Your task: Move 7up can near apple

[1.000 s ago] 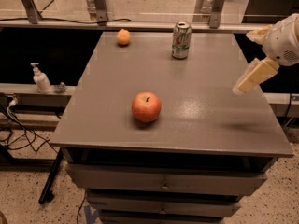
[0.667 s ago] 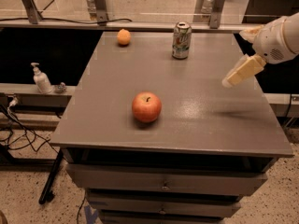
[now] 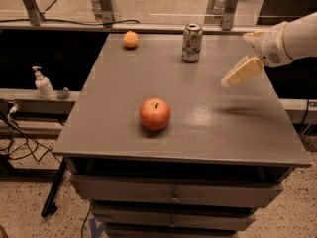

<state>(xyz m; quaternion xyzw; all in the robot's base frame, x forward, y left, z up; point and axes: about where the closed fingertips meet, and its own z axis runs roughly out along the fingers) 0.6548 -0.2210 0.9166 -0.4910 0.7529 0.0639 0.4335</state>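
Observation:
The 7up can [image 3: 191, 43] stands upright at the back of the grey table [image 3: 119, 128], right of centre. The red apple [image 3: 155, 113] sits on the table nearer the front, left of centre, well apart from the can. My gripper [image 3: 237, 59] hovers above the table's right side, to the right of the can and a little nearer the front. It is open and empty, with one cream finger [image 3: 242, 72] pointing down-left towards the table.
A small orange fruit [image 3: 131, 39] lies at the table's back left. A railing with posts [image 3: 105, 4] runs behind the table. A soap dispenser [image 3: 43, 84] stands on a ledge to the left. Drawers [image 3: 173, 195] are below the tabletop.
My gripper has moved left and a little back over the table, closer to the can. The can, apple and orange have not moved.

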